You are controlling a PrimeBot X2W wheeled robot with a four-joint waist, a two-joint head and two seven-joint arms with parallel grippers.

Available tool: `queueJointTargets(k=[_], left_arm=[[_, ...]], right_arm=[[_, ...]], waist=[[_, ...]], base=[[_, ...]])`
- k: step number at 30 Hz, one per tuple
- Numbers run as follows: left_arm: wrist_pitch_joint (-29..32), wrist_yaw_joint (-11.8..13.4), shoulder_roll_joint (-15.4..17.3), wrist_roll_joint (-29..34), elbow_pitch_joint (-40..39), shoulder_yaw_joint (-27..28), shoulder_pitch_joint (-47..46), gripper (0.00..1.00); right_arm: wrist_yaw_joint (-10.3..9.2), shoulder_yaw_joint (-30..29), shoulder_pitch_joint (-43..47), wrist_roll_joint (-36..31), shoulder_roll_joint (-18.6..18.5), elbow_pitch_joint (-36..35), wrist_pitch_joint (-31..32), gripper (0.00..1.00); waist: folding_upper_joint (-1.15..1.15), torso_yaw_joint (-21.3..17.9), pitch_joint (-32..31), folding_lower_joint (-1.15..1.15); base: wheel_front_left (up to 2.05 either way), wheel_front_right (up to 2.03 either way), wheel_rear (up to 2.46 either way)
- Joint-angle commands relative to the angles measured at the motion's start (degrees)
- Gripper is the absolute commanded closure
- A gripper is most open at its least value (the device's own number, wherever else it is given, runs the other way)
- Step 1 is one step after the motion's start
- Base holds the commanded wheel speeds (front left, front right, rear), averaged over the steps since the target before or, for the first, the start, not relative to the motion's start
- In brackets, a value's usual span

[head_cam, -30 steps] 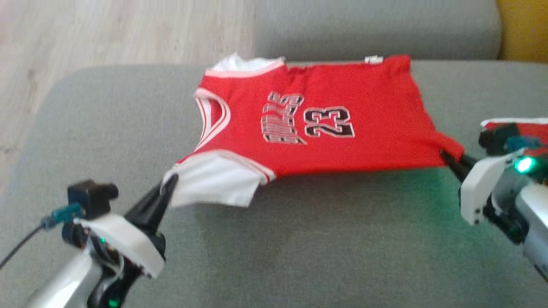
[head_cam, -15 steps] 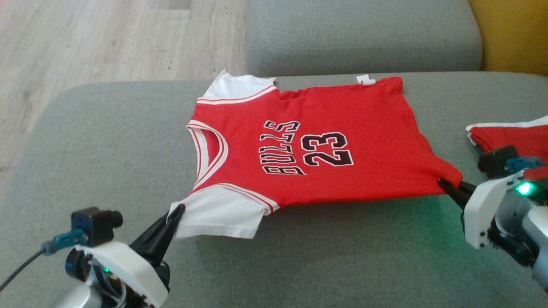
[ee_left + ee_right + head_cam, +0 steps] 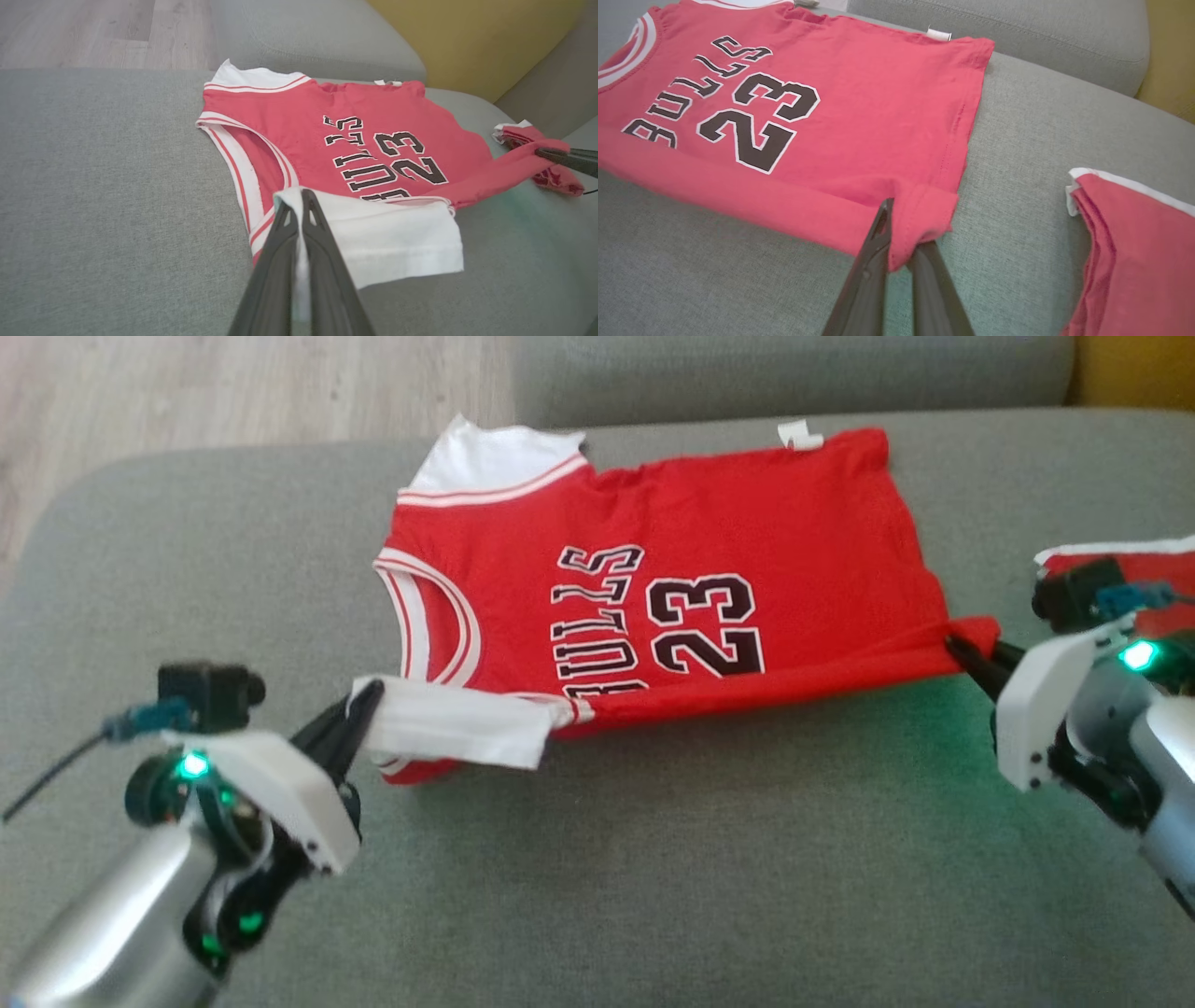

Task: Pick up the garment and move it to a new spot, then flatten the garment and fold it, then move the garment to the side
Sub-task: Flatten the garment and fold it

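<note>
1. Grey sofa cushion (image 3: 653, 859) spreads under everything in my head view, with a back cushion (image 3: 794, 369) at 12 o'clock, wooden floor (image 3: 233, 383) at 11 o'clock and something yellow (image 3: 467, 37) behind the sofa.
2. The garment (image 3: 709, 523), a red jersey with white sleeves and a black "BULLS 23" print, lies on the cushion just above the middle of that view. Its neck opening points to 9 o'clock and its hem to 3 o'clock.
3. My left pincer (image 3: 366, 695) sits at 8 o'clock. Its fingers are pressed together on the edge of the near white sleeve (image 3: 457, 733), and in my left wrist view a strip of white cloth shows between them.
4. My right pincer (image 3: 957, 644) sits at 3 o'clock, pinching the near hem corner (image 3: 971, 633). In my right wrist view red cloth wraps over one finger.
5. Between my two pincers the garment's near long edge is raised off the cushion and turned over toward 12 o'clock, forming a red band that covers the lower end of the word "BULLS".
6. The far sleeve and the far edge lie flat on the cushion.
7. A second red garment (image 3: 1134, 242), folded and with a white edge, lies apart from the jersey at 3 o'clock, beyond my right pincer.
</note>
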Motion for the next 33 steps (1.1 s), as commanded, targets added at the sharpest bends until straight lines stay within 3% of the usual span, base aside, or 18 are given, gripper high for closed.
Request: queueJointTargets(k=[1, 12, 21, 22, 23, 24, 27, 30, 33], left_arm=[[0.6, -0.4, 1.5, 0.7, 0.1, 2.5, -5.0, 1.0], [5.7, -4.5, -2.6, 5.3, 15.9, -1.7, -20.4, 1.0], [3.2, -6.7, -5.2, 10.4, 26.5, -4.8, -29.5, 1.0], [2.8, -6.9, -5.4, 11.1, 27.5, -5.3, -30.3, 1.0], [2.0, -7.0, -5.5, 12.0, 28.4, -5.8, -31.2, 0.84], [0.9, -6.9, -5.8, 12.8, 29.4, -5.9, -32.0, 0.0], [-4.8, -4.9, -6.8, 16.1, 32.1, -5.7, -35.2, 0.0], [-14.0, -1.3, -8.9, 17.6, 34.3, -3.2, -38.1, 0.0], [-24.0, 0.4, -11.4, 16.9, 35.4, 0.0, -39.2, 0.0]], right_arm=[[0.11, -0.7, -2.0, -0.7, -0.3, -0.6, 0.3, 1.0], [0.11, 0.7, -10.5, -2.6, 3.7, 5.9, 3.2, 1.0], [0.11, 3.3, -15.9, -2.5, 5.4, 9.9, 3.0, 1.0], [0.11, 2.9, -16.7, -2.4, 5.8, 10.8, 2.9, 0.79], [0.11, 2.6, -17.6, -2.4, 6.2, 11.6, 2.5, 0.0], [0.11, 2.5, -18.7, -3.0, 6.6, 12.3, 1.4, 0.0], [0.11, 1.0, -22.4, -6.0, 7.6, 15.1, -4.3, 0.0], [0.11, -2.8, -25.8, -8.4, 9.3, 17.9, -13.2, 0.0], [0.11, -6.3, -27.5, -11.0, 10.6, 20.7, -22.4, 0.0]], waist=[[0.0, -0.2, 1.5, -0.01], [0.0, -0.4, 6.9, -0.01], [0.0, -1.3, 11.1, -0.01], [0.0, -1.4, 11.5, -0.01], [0.0, -1.5, 11.9, -0.01], [0.0, -1.6, 12.3, -0.01], [0.0, -1.6, 13.1, -0.01], [0.0, -1.4, 13.1, -0.01], [0.0, -1.0, 12.1, -0.01]], base=[[0.0, 0.0, 0.0], [0.0, 0.0, 0.0], [0.0, 0.0, 0.0], [0.0, 0.0, 0.0], [0.0, 0.0, 0.0], [0.0, 0.0, 0.0], [0.0, 0.0, 0.0], [0.0, 0.0, 0.0], [0.0, 0.0, 0.0]])
